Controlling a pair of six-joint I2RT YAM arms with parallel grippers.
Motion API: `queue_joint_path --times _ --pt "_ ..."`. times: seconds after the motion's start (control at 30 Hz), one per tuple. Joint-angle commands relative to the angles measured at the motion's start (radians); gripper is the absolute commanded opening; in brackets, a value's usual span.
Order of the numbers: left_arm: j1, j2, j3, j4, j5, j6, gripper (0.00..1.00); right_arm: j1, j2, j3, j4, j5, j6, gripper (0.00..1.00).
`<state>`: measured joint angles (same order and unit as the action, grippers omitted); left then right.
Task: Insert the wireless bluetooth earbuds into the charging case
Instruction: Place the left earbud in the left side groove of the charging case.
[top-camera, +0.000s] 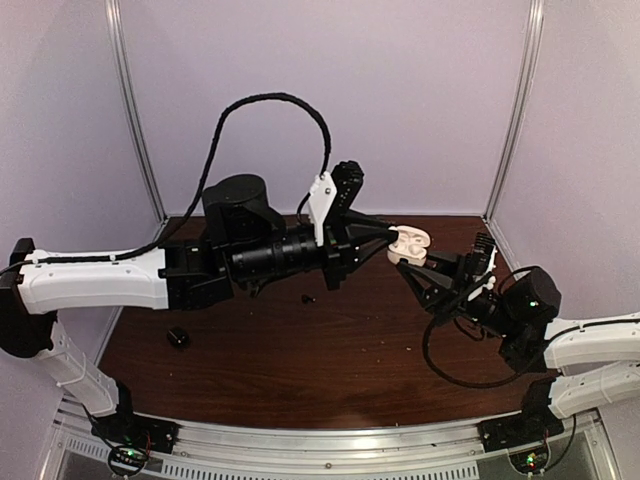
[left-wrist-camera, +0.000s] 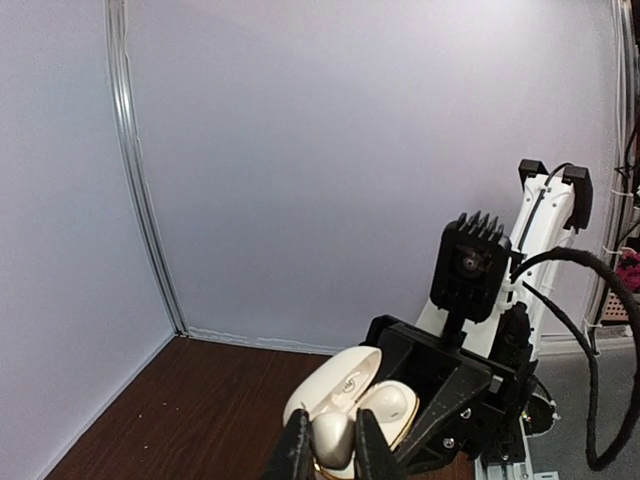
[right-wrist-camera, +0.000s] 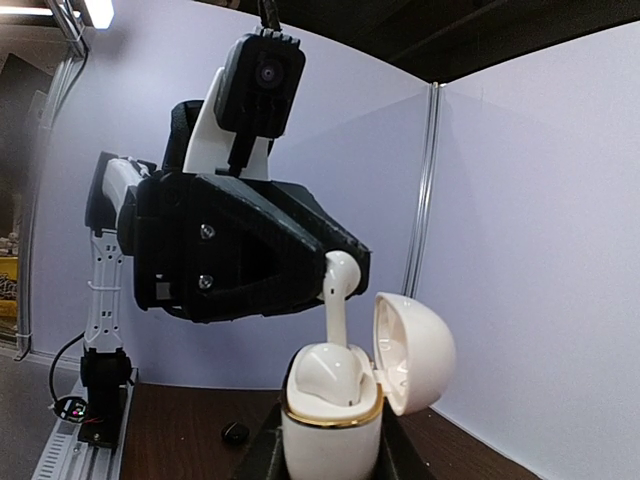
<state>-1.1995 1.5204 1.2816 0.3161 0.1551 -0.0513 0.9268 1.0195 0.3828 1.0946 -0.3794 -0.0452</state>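
Note:
My right gripper is shut on the white charging case and holds it upright above the table, with its lid open. One white earbud sits in the case. My left gripper is shut on the second white earbud, and in the right wrist view this earbud has its stem pointing down into the case's far slot. In the top view the left gripper meets the case at the middle right. A black earbud lies on the table.
A small black object lies on the brown table at the near left. A black earbud also shows in the right wrist view. Pale walls and metal posts enclose the back and sides.

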Motion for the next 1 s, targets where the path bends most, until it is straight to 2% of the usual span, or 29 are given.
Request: queue_joint_path --times 0.0,0.5,0.97 --pt "-0.004 0.013 0.028 0.027 -0.022 0.000 0.05 0.010 -0.011 0.023 0.036 0.002 0.011 0.00" --pt "-0.003 0.039 0.042 -0.039 -0.085 0.004 0.07 0.010 -0.024 0.012 0.059 0.022 0.019 0.00" --pt "-0.002 0.019 0.062 -0.090 -0.077 0.012 0.25 0.010 -0.036 -0.014 0.067 0.056 0.027 0.00"
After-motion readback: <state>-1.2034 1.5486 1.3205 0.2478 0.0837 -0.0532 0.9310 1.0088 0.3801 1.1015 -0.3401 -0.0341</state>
